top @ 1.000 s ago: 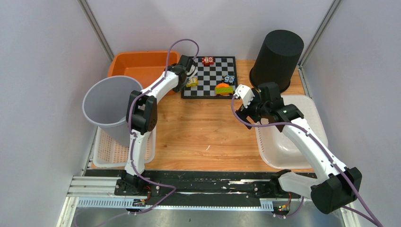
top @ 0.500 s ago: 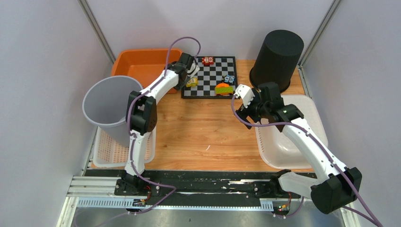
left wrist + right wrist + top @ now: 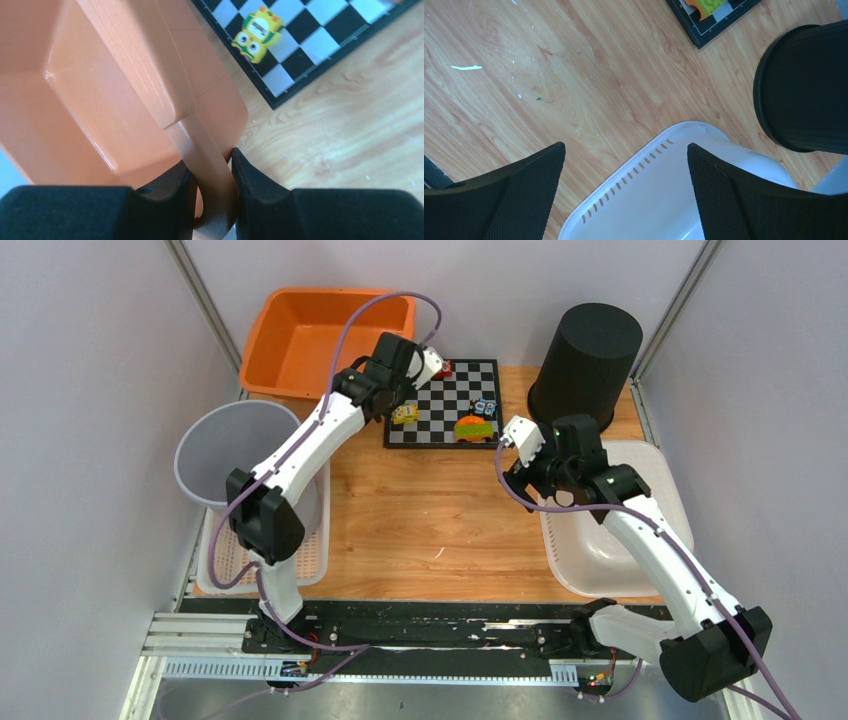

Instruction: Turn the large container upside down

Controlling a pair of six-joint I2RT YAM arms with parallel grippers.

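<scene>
Your left pincer point(image 3: 210, 162) clenched the rim of the orange container point(image 3: 310, 335) at the far-left corner of the desk point(image 3: 440, 510), while your right pincer point(image 3: 625, 150) hung wide open over the white tub point(image 3: 649, 210) at the right edge.

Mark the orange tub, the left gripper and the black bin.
orange tub point(image 3: 295, 340): top view, inner floor.
left gripper point(image 3: 210, 162): left wrist view, between fingertips clamping the tub's rim.
black bin point(image 3: 583, 365): top view, side wall.
</scene>
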